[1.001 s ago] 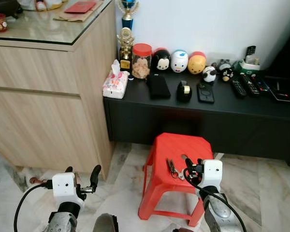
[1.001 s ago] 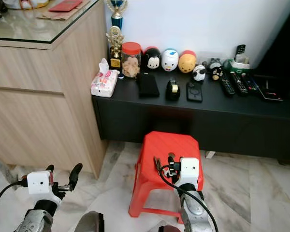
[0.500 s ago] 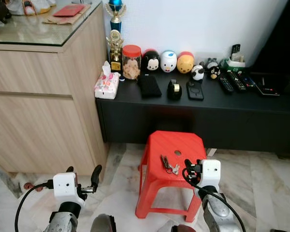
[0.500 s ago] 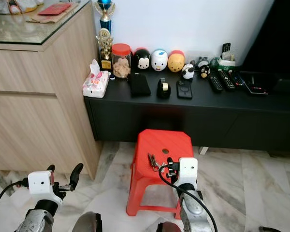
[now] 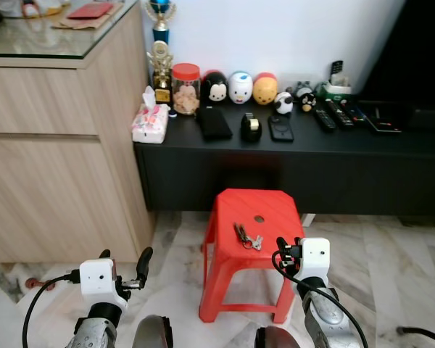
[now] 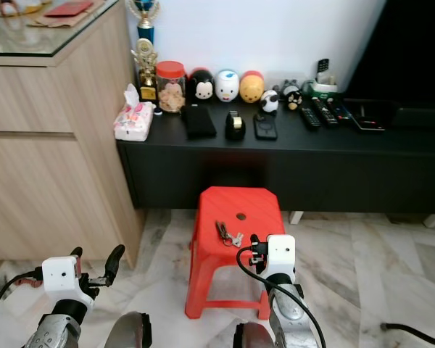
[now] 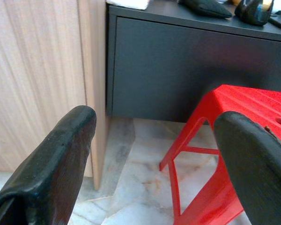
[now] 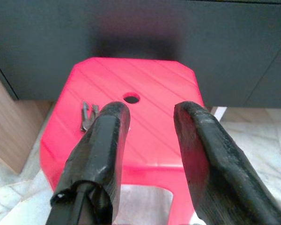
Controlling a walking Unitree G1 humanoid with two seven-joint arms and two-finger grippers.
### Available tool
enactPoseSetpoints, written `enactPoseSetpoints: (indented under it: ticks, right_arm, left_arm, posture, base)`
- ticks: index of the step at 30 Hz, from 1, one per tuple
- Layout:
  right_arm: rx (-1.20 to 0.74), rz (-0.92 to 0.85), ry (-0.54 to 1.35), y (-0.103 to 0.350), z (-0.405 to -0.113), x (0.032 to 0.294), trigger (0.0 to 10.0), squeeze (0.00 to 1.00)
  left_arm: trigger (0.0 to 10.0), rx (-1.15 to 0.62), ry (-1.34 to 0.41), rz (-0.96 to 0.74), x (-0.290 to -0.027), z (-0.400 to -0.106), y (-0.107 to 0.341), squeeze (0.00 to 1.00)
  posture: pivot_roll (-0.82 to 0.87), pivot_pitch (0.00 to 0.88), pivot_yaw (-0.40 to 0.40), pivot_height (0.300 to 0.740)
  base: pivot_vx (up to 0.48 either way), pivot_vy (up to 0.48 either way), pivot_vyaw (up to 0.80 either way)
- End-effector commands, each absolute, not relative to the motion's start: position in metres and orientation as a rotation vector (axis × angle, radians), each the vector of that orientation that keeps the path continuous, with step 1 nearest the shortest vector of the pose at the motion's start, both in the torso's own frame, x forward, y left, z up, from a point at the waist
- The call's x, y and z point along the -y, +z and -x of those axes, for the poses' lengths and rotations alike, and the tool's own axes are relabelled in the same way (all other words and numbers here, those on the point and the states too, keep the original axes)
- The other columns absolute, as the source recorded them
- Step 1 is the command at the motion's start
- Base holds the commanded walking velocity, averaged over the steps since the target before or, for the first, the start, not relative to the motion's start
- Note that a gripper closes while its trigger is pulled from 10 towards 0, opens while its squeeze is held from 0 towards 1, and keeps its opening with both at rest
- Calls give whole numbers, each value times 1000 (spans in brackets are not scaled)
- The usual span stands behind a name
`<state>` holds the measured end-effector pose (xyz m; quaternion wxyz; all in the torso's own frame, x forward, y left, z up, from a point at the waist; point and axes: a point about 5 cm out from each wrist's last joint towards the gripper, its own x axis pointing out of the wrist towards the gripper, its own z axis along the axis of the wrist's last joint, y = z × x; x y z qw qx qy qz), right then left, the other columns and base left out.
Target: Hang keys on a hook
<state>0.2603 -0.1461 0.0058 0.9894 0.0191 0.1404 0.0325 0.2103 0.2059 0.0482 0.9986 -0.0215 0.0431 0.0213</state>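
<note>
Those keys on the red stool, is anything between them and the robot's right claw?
Nothing visible: the bunch of metal keys lies on the red plastic stool, and the right gripper hovers open beside the seat.

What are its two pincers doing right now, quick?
Left pincer: open, holding nothing, low beside the stool.
Right pincer: open, holding nothing, in front of the stool, near the keys.
</note>
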Motion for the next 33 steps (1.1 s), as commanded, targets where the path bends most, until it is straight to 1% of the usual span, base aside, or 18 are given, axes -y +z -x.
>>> enactPoseSetpoints:
  ticks: [1, 10, 18, 23, 33]
  right_arm:
    - [-290, -30, 57, 4, -259, 150, 10000, 0]
    - [-280, -42, 56, 5, -260, 149, 10000, 0]
    - [-275, -6, 63, 6, -261, 150, 10000, 0]
    - [-284, -4, 75, 5, -260, 147, 10000, 0]
    - [-289, -17, 75, 4, -261, 145, 10000, 0]
  left_arm:
    - [10000, -104, 42, 53, -204, -210, 46, 0]
    - [10000, -103, 35, 57, -202, -212, 45, 0]
    - [10000, -104, 34, 58, -203, -212, 44, 0]
    - [10000, -106, 30, 58, -203, -212, 44, 0]
    - [10000, -111, 24, 59, -202, -212, 42, 0]
  posture:
    - [51, 21, -85, 616]
    - [51, 21, -84, 616]
    - [51, 23, -83, 616]
    - [50, 25, -82, 616]
    - [52, 26, -82, 616]
  base:
    - [0, 0, 0]
    - [0, 0, 0]
    - [0, 0, 0]
    - [0, 0, 720]
    - [0, 0, 0]
